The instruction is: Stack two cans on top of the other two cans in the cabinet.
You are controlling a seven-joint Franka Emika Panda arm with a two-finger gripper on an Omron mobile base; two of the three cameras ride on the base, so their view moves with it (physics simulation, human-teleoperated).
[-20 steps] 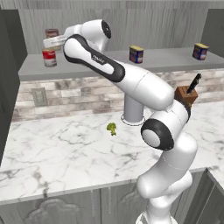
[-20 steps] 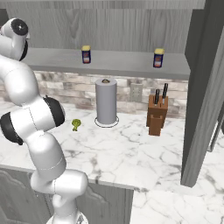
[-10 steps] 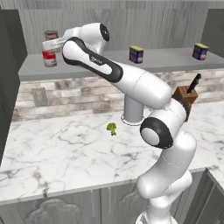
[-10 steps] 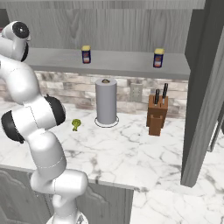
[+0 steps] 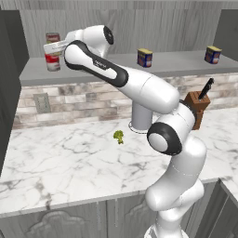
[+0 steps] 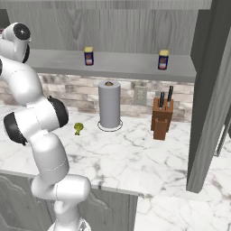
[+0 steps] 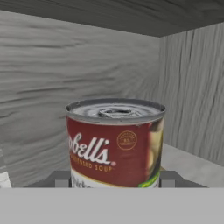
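At the left end of the cabinet shelf [image 5: 176, 64], the red-and-pale-yellow can [image 5: 52, 38] sits just above the red-and-white can [image 5: 53, 63]. My gripper [image 5: 52, 47] reaches in from the right at their level. In the hand view the same can [image 7: 114, 142] fills the gap, with a dark fingertip [image 7: 61, 178] against each side, so my gripper [image 7: 114, 179] is shut on it. Whether it rests on the lower tin is hidden. Two dark blue cans stand apart further right: one mid-shelf [image 5: 145, 57] [image 6: 89, 56], one near the right end [image 5: 213, 54] [image 6: 164, 59].
On the marble counter stand a grey paper-towel roll [image 6: 109, 104], a knife block [image 6: 161, 118] [image 5: 197, 104] and a small green item [image 5: 119, 136] [image 6: 78, 128]. A dark cabinet side panel [image 6: 210, 90] bounds the right; the cabinet's wall corner [image 7: 159, 87] is close behind the can.
The arm's upper part has shifted only slightly; the can stays in the gripper above the red-and-white tin. The blue cans have not moved.
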